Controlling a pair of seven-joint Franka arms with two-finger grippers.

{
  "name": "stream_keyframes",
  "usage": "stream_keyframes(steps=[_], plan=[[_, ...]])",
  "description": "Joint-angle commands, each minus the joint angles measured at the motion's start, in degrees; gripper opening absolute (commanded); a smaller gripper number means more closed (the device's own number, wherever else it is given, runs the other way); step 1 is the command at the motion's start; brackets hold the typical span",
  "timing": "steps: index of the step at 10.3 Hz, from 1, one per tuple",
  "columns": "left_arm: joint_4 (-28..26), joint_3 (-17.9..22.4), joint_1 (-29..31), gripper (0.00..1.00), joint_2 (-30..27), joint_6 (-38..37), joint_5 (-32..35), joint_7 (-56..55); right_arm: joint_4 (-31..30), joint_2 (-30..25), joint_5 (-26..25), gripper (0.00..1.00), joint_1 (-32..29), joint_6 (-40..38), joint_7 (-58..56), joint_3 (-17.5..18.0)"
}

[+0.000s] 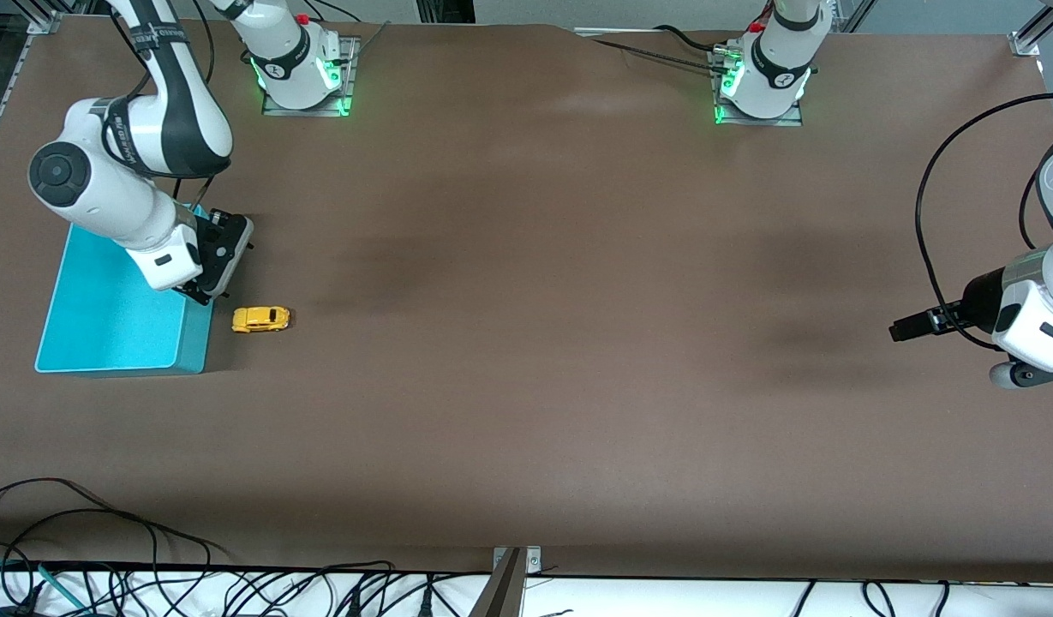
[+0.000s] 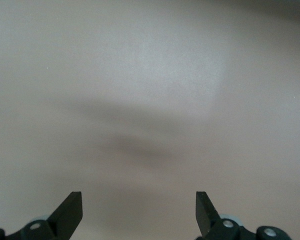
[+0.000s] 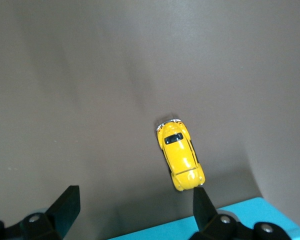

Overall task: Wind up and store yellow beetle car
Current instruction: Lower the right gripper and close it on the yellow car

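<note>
The yellow beetle car (image 1: 261, 319) stands on its wheels on the brown table, just beside the turquoise bin (image 1: 106, 317) toward the table's middle. My right gripper (image 1: 199, 297) hangs open over the bin's edge closest to the car and holds nothing. In the right wrist view the car (image 3: 180, 154) lies close to one fingertip of that gripper (image 3: 135, 197), outside the gap, with the bin's rim (image 3: 240, 220) below it. My left gripper (image 1: 899, 329) waits open and empty over bare table at the left arm's end. The left wrist view shows only its gripper (image 2: 139, 205) and the table.
The bin is empty. The two arm bases (image 1: 303, 60) (image 1: 766, 73) stand along the table's edge farthest from the front camera. Cables (image 1: 149, 583) lie along the edge nearest to the front camera.
</note>
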Motion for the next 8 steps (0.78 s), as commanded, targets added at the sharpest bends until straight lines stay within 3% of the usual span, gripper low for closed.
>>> stream_keyframes(steps=[1,8], plan=[[0.01,-0.27,0.17,1.00,-0.55,-0.97,1.06,1.58,-1.38,2.59,-0.02,1.00,-1.53,6.66,-6.60,1.15],[-0.08,-0.27,0.08,1.00,-0.55,-1.06,1.14,1.49,-0.77,12.97,-0.02,1.00,-2.94,20.48,-14.79,0.89]])
